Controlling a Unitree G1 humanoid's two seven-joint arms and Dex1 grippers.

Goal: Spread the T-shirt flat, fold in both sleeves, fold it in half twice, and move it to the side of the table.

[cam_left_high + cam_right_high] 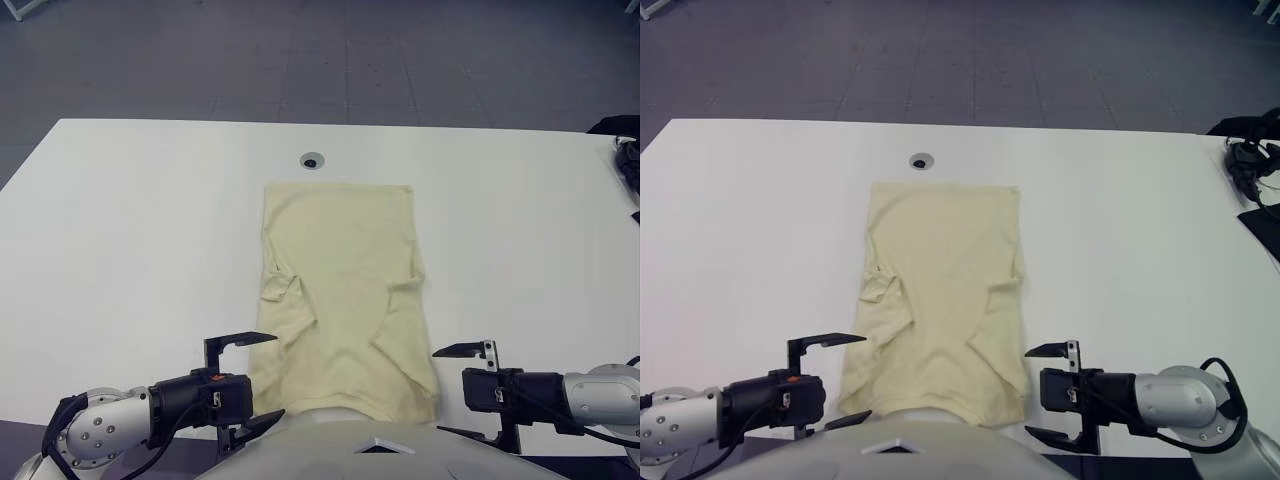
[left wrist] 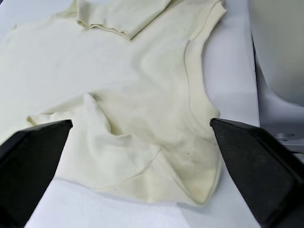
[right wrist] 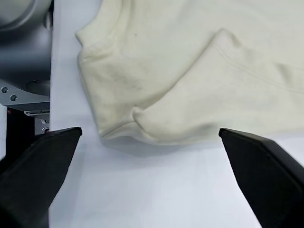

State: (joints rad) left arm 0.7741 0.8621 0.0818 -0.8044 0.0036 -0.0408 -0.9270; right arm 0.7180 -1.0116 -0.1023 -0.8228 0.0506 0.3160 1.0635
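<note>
A pale yellow T-shirt (image 1: 340,290) lies lengthwise on the white table (image 1: 130,220) with both sleeves folded in over its body, so it forms a narrow rectangle. Its collar end is at the near edge, its straight hem at the far end. My left gripper (image 1: 272,378) is open at the shirt's near left corner, fingers one above the other. In the left wrist view the collar and a folded sleeve (image 2: 118,152) lie between its fingers (image 2: 33,156). My right gripper (image 1: 440,392) is open just off the near right corner (image 3: 142,118), above bare table.
A round cable hole (image 1: 312,160) sits in the table just beyond the shirt's hem. Black gear and cables (image 1: 628,160) lie at the far right edge. Wide bare tabletop stretches to both sides of the shirt.
</note>
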